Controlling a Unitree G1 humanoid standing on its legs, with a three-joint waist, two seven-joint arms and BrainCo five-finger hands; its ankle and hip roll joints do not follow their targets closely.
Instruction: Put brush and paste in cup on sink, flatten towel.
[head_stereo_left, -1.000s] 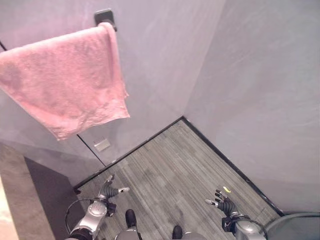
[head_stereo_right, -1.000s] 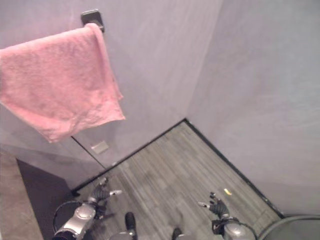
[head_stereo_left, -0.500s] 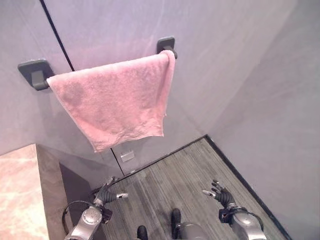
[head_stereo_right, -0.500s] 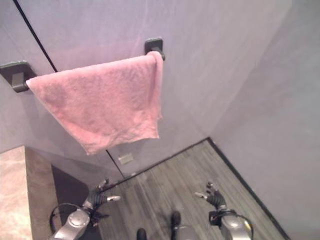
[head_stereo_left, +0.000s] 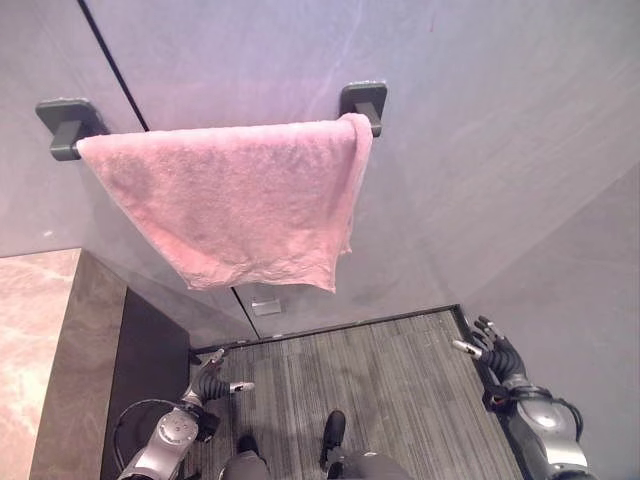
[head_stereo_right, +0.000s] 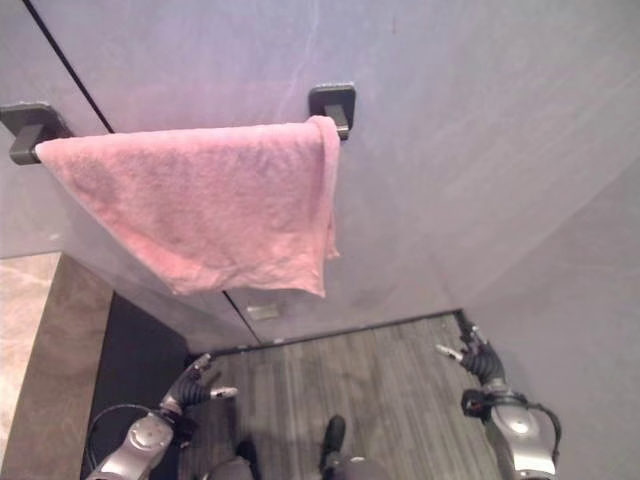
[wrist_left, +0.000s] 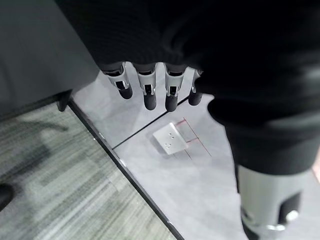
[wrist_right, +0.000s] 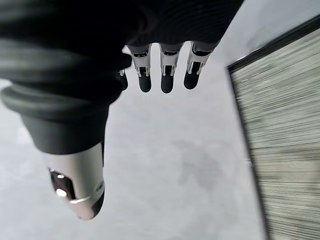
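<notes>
Hanging fuzzy pink towel (head_stereo_left: 235, 200), rumpled hem, dark rail brackets (head_stereo_left: 364, 101)

towel rail (head_stereo_left: 215, 128) hidden under pink towel (head_stereo_left: 230, 205), countertop (head_stereo_left: 35, 350) cut off at the left edge

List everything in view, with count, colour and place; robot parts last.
towel: one, pink, draped over the wall rail, lower edge uneven
rail brackets: two, dark, on the wall at the towel's two ends
wall plate: one, white, low on the wall under the towel
counter: one, beige marbled top, left side
floor: grey striped, below
left robot hand: open, empty, low over the floor
right robot hand: open, empty, near the right wall
</notes>
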